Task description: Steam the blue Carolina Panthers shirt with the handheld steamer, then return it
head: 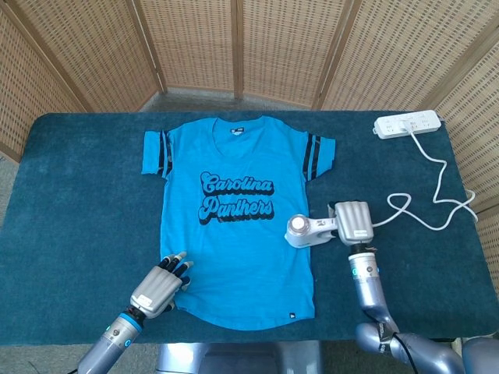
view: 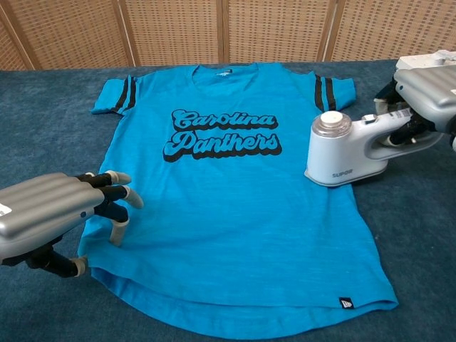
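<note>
Your right hand [head: 352, 222] is wrapped round the handle of the steamer [head: 306, 231], fingers clamped on it, w/ the head sitting right at the shirt's right edge, half over the fabric, half over the worktop [head: 78, 195]. That grip is carrying the steamer off to the right. The blue Carolina Panthers shirt [head: 234, 226] lies face up and spread flat mid-worktop, collar away from you. Your left hand [head: 158, 287] holds nothing: fingers loosely apart, tips resting on the lower left hem, prob. to pin the fabric so it doesn't drag under the steamer. The cord [head: 425, 222] loops off to the power strip [head: 407, 124] at the far right corner, so mind slack. Looks like steaming's about done; parking the steamer off the shirt is likely next.
</note>
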### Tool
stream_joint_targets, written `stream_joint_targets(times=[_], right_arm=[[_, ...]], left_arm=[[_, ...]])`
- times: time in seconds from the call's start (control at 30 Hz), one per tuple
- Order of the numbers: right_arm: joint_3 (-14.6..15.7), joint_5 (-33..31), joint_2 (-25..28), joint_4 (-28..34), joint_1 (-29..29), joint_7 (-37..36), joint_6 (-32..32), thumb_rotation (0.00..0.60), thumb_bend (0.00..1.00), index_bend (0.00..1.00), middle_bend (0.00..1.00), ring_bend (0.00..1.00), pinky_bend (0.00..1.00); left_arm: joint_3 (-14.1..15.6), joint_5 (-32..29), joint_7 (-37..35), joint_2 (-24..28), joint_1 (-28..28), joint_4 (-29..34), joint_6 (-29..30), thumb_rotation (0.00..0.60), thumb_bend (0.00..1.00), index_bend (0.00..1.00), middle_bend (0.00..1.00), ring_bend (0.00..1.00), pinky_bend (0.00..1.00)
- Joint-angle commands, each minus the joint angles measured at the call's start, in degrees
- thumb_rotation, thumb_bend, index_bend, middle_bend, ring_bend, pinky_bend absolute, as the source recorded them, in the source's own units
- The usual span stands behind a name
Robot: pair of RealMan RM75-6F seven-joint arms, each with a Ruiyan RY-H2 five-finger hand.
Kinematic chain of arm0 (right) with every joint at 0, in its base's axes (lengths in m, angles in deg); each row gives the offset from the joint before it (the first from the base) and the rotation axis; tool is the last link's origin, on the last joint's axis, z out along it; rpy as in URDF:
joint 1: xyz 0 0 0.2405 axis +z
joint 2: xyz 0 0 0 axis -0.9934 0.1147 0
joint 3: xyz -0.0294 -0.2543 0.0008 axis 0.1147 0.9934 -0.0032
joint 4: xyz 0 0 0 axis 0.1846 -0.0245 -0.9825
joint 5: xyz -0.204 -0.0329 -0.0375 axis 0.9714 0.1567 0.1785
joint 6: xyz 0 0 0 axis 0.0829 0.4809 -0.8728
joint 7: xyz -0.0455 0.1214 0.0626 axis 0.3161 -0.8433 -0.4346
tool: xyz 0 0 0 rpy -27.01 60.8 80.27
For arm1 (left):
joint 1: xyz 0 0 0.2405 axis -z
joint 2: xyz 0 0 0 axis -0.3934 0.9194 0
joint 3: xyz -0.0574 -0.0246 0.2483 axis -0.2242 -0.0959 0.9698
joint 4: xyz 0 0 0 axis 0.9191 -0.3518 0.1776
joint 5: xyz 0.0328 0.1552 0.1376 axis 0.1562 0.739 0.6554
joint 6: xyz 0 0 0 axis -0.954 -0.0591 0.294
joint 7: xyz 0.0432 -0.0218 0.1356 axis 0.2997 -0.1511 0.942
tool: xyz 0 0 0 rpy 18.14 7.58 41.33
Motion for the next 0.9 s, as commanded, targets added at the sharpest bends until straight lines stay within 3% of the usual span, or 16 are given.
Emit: stream_joint_targets(times=[0.03,0.27,0.67,0.9], right_arm=[[-1.0,-1.1,0.4,-1.7,0.0,-1.4,0.3,0.600,0.34,0.69,0.67,0.67,0.58],[-2.5,-3.5,1.6,-5.9,-0.8,-4.4,1.1,0.600,0.34,0.69,0.66,0.66,0.58],[-2.3,-3.8,1.7,-10.7,-1.7,-9.4,1.8,0.600,0.34,0.69,0.66,0.65,0.56],[-1.4,-4.1,1.9,-11.8,-2.1,-10.5,3.9,0.600,0.33,0.61,0.58,0.57,0.47]], left_arm=[[0.0,0.0,0.0,0.0,-0.1,0.1,0.0,0.510,0.45,0.52,0.19,0.03,0.14],[-0.1,-0.2,0.5,0.0,0.0,0.2,0.0,0.509,0.45,0.52,0.19,0.03,0.14],[-0.3,-0.8,1.9,-0.2,0.0,0.8,0.1,0.512,0.45,0.52,0.19,0.03,0.14],[-0.1,-0.9,2.3,-0.1,-0.1,1.2,0.3,0.513,0.45,0.52,0.19,0.03,0.14]])
